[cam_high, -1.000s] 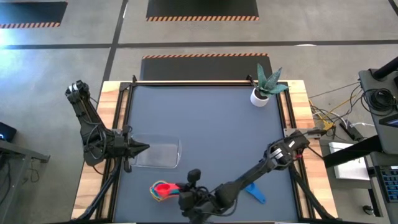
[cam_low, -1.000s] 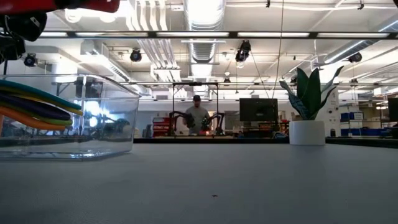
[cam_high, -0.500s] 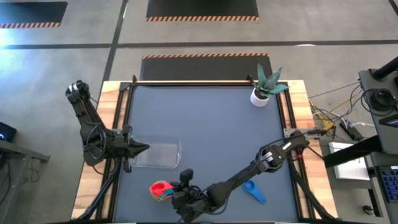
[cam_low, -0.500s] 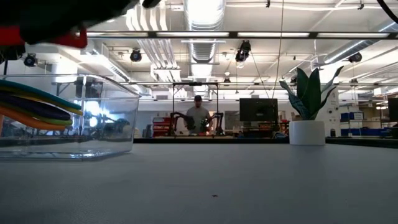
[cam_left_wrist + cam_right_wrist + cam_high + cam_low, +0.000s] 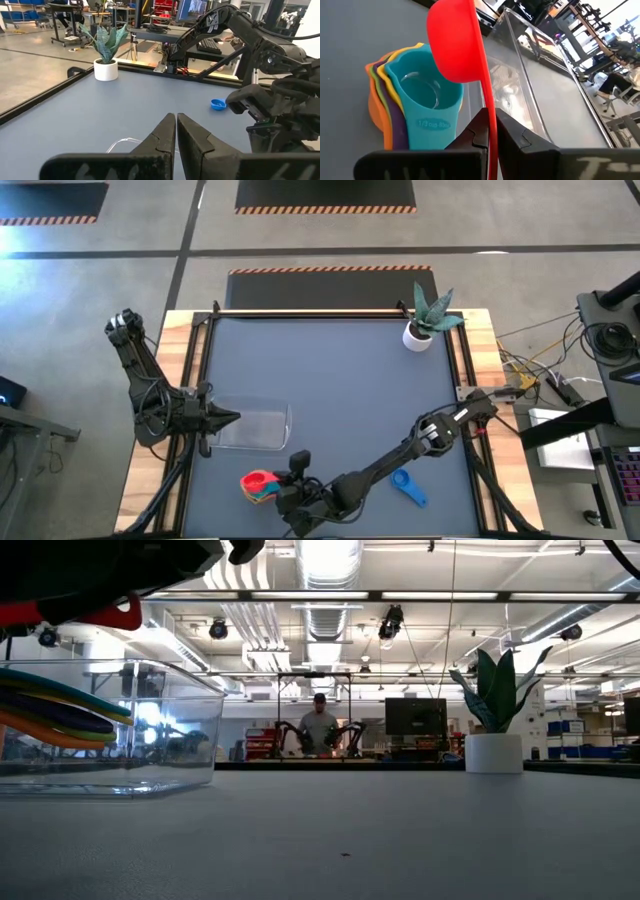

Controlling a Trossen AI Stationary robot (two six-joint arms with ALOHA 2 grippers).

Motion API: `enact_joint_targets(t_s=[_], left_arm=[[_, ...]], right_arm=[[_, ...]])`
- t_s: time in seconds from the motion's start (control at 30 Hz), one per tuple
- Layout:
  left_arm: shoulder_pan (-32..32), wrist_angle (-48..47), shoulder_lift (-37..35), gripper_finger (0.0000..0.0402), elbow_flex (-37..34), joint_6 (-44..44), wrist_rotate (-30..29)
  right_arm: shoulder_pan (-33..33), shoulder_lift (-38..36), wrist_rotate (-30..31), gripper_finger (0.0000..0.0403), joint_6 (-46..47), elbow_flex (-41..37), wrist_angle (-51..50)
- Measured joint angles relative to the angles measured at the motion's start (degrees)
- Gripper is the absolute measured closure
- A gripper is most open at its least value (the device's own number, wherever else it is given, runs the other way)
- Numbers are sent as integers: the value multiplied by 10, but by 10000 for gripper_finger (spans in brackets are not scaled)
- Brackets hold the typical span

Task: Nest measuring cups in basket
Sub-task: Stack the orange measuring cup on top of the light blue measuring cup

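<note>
My right gripper (image 5: 283, 492) reaches to the table's near edge, shut on a red measuring cup (image 5: 457, 40). The cup hangs just above a nested stack (image 5: 415, 107) with cyan on top of yellow, green, purple and orange. The stack (image 5: 258, 488) rests on the table, on the near side of the clear basket (image 5: 252, 428) and outside it. A blue cup (image 5: 405, 485) lies on the table near the right. My left gripper (image 5: 176, 131) is shut with nothing in it and hovers at the basket's left end. My right gripper pinches the red cup's flat handle (image 5: 492, 125) between its two fingers (image 5: 516, 134), which lie along the handle. It comes slanting down from the table's right. The bowl sticks out beyond the fingertips, lifted clear above the cyan cup.
A white pot with a spiky green plant (image 5: 422, 325) stands at the far right corner. A black frame rail (image 5: 320, 313) runs around the table. My right arm (image 5: 420, 442) stretches across the near right part of the table.
My right gripper has carried the red cup a little toward the table's left edge and down, closer over the nested stack. Most of this move came in the first half second. The stack and the basket have stayed in place.
</note>
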Motion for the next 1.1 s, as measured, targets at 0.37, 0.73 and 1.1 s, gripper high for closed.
enact_joint_targets(t_s=[0.37,0.73,1.1], left_arm=[[0,0,0,402,0,1,0],[0,0,4,402,0,1,0],[0,0,3,402,0,2,0]], right_arm=[[-9,0,0,394,23,0,-33],[-11,2,-15,362,34,0,-30],[-9,2,-37,301,52,-1,-30]])
